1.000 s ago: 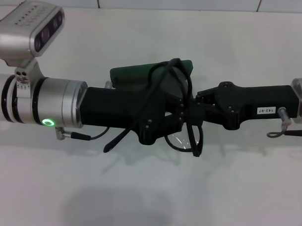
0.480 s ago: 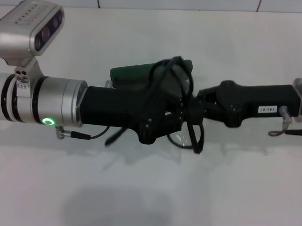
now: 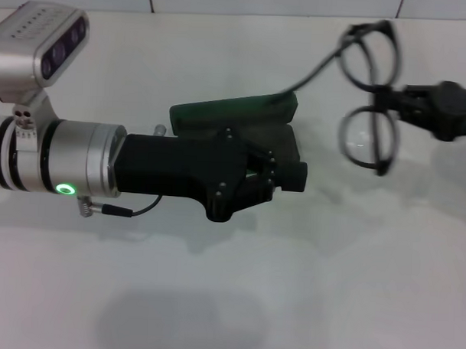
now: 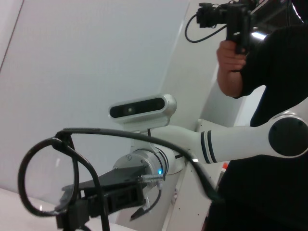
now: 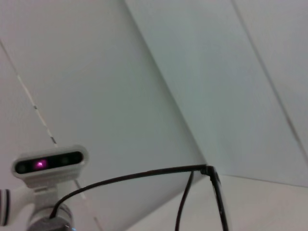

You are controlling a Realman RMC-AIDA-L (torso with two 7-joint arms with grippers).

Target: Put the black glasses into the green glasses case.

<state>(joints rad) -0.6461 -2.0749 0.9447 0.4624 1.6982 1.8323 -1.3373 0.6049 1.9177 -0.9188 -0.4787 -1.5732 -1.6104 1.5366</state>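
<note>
The black glasses [image 3: 367,95] hang in the upper right of the head view, clear of the counter [image 3: 329,285]. They are pinched at the bridge between the two lenses by the right end effector [image 3: 396,104], which comes in from the right edge. One temple arm trails left toward the green glasses case [image 3: 235,113]. The case sits at upper centre, its lid showing as a green band; the left end effector [image 3: 283,172] lies across its front and hides the lined interior, and those fingers are together, but I cannot tell whether they touch the case.

To do this step well, in my judgement, the right arm should carry the frame over the case opening with the lenses level. The temples need to fold or lie inside the rim before release. The left arm likely has to steady the case without blocking the opening, or the frame will snag.

No brand, label or lettering can be read in the current views.
</note>
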